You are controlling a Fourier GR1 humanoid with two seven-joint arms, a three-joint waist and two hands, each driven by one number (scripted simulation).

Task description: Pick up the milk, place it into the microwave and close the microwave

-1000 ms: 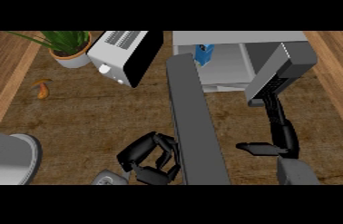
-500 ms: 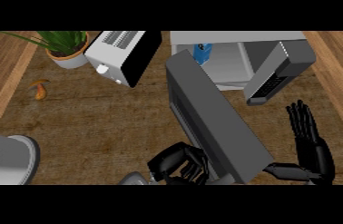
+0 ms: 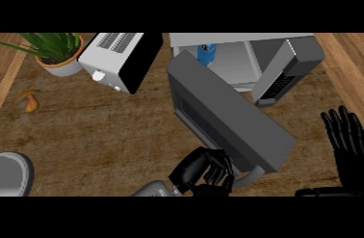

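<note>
Fingers of the left hand (image 3: 202,172) curl at the near edge of the counter (image 3: 107,136), closed against the free end of the microwave door (image 3: 227,119); whether they grip its handle cannot be told. Well to that hand's right, the right hand (image 3: 346,145) rests open at the view's edge, fingers straight and pointing away, holding nothing. The grey door slants from the left hand up and away toward the open microwave (image 3: 245,63), lying across much of the oven's mouth. Past the door's far end, the milk (image 3: 206,53) stands inside the white cavity, only its blue top showing above the door. Far to the left hand's upper left sit a white toaster and, beyond it, a potted plant (image 3: 55,51). A small orange item (image 3: 30,101) lies on the wood below the plant, and a grey rounded object (image 3: 13,174) shows at the left edge.
</note>
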